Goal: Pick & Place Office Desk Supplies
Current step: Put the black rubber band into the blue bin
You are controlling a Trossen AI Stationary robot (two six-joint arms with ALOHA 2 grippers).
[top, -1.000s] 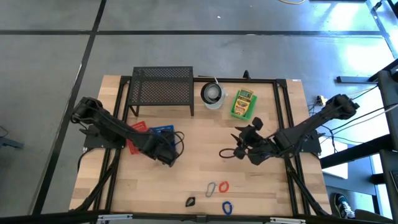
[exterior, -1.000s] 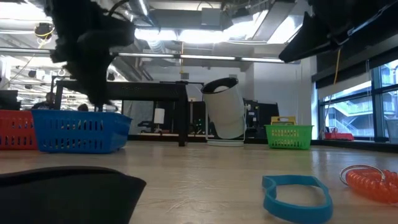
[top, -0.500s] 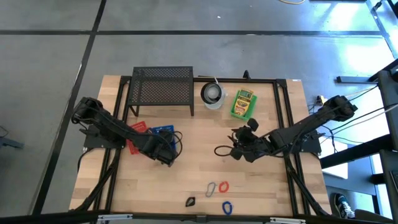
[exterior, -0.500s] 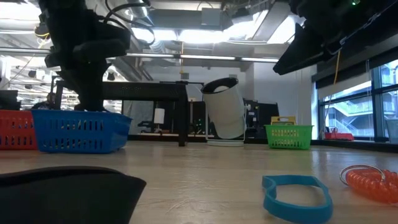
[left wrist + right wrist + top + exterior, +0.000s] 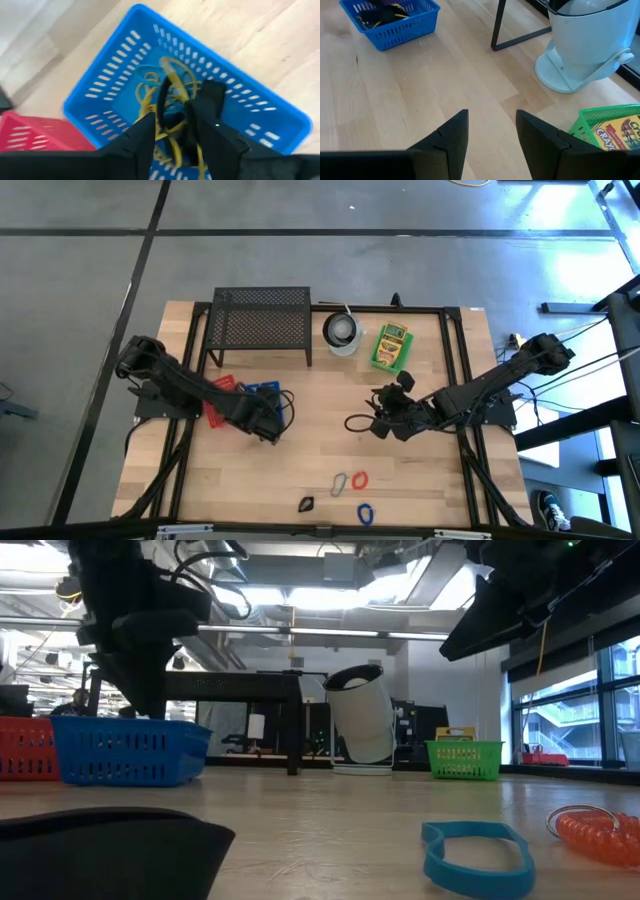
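My left gripper (image 5: 264,421) hangs over the blue basket (image 5: 260,392), fingers open and pointing down into it (image 5: 177,122). The basket (image 5: 120,75) holds yellow rubber bands (image 5: 172,75) and a black loop (image 5: 162,100) just beyond the fingertips. I cannot tell whether the fingers touch the loop. My right gripper (image 5: 384,422) is open and empty over bare wood at mid-table (image 5: 492,130). Near the front edge lie a silver clip (image 5: 339,482), a red coil band (image 5: 359,479), a black binder clip (image 5: 306,503) and a blue band (image 5: 365,512).
A red basket (image 5: 218,395) stands beside the blue one. At the far side stand the black mesh rack (image 5: 262,320), the white cup-like object (image 5: 342,333) and a green basket with crayon boxes (image 5: 391,347). Bare wood lies between the two grippers.
My right gripper has gone toward the table's left edge by a short way, staying above the wood, and has then held still. My left gripper has stayed over the blue basket.
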